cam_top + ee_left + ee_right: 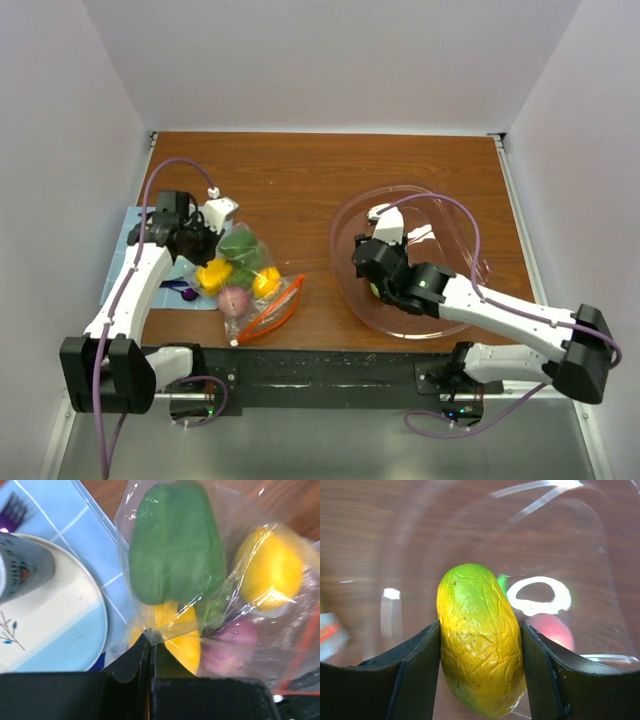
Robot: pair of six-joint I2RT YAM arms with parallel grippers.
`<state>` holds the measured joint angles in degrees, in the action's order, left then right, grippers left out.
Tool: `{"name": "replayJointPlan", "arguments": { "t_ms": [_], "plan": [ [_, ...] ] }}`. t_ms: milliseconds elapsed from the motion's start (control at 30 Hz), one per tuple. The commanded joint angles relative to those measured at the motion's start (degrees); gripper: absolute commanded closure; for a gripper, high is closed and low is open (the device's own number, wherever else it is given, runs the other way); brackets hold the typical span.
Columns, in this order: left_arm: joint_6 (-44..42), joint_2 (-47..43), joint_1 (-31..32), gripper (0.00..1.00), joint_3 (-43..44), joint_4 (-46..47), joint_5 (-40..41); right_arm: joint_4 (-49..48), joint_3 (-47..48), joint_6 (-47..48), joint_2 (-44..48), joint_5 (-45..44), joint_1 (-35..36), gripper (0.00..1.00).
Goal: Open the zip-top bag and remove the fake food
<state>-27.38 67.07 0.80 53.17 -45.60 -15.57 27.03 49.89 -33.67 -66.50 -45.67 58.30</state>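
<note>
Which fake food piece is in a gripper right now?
The yellow-green mango, between the right gripper's fingers over the tub. The green pepper and some others are in the bag.

Lighting and image quality, 3 views
Bright, even overhead light with soft, faint shadows in the top view. White glare streaks on the zip-top bag (240, 525), ring-shaped reflection in the clear tub (540, 595). Wrist-view backgrounds are soft and blurred.
</note>
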Motion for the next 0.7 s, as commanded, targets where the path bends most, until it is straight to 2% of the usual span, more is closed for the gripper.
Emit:
{"name": "replayJointPlan", "arguments": {
  "t_ms": [0, 33, 67, 167, 333, 400, 433, 500, 533, 567, 633, 667],
  "plan": [
    [0.4, -1.5, 0.3, 1.00, 4.8, -3.3, -2.2, 7.1, 5.7, -3.3, -8.3, -0.8, -5.4, 0.54],
    [0.4, -1.5, 0.3, 1.00, 4.8, -3.4, -1.7, 7.7, 6.9, -2.9, -9.9, -0.3, -5.9, 0.40],
    [0.4, -1.6, 0.3, 1.00, 4.7, -3.6, -1.2, 8.6, 8.0, -2.2, -10.8, 0.1, -6.3, 0.12],
    [0.1, -1.8, 0.3, 1.00, 4.0, -4.2, -0.2, 8.5, 12.0, -1.1, -11.7, 0.4, -6.4, 0.01],
    [-0.7, -2.5, 0.3, 1.00, 0.8, -2.5, 3.1, 6.8, 15.4, 3.9, -9.9, 0.8, -5.5, 0.01],
    [-1.2, -2.6, 0.3, 1.00, -0.9, -1.2, 5.3, 5.3, 14.7, 5.5, -8.7, 1.3, -1.8, 0.08],
    [-1.4, -2.6, 0.3, 1.00, -1.4, -0.7, 5.8, 3.1, 14.3, 6.8, -7.0, 1.5, -0.1, 0.20],
    [-1.8, -2.5, 0.3, 1.00, -2.9, 0.4, 7.1, 0.5, 12.4, 8.1, -5.7, 2.0, 5.9, 0.39],
    [-2.1, -2.2, 0.3, 1.00, -3.3, 0.8, 7.5, -2.9, 11.5, 8.6, -4.8, 3.0, 7.9, 0.60],
    [-2.1, -1.9, 0.3, 1.00, -4.0, 1.1, 7.7, -4.9, 9.2, 8.9, -4.5, 5.0, 11.4, 0.75],
    [-2.1, -1.8, 0.3, 1.00, -4.4, 1.2, 8.0, -9.7, 5.7, 8.3, -5.0, 5.8, 14.5, 0.97],
    [-2.1, -1.7, 0.3, 1.00, -4.8, 1.2, 8.0, -11.5, 4.5, 8.2, -5.4, 6.7, 16.9, 1.00]
  ]
}}
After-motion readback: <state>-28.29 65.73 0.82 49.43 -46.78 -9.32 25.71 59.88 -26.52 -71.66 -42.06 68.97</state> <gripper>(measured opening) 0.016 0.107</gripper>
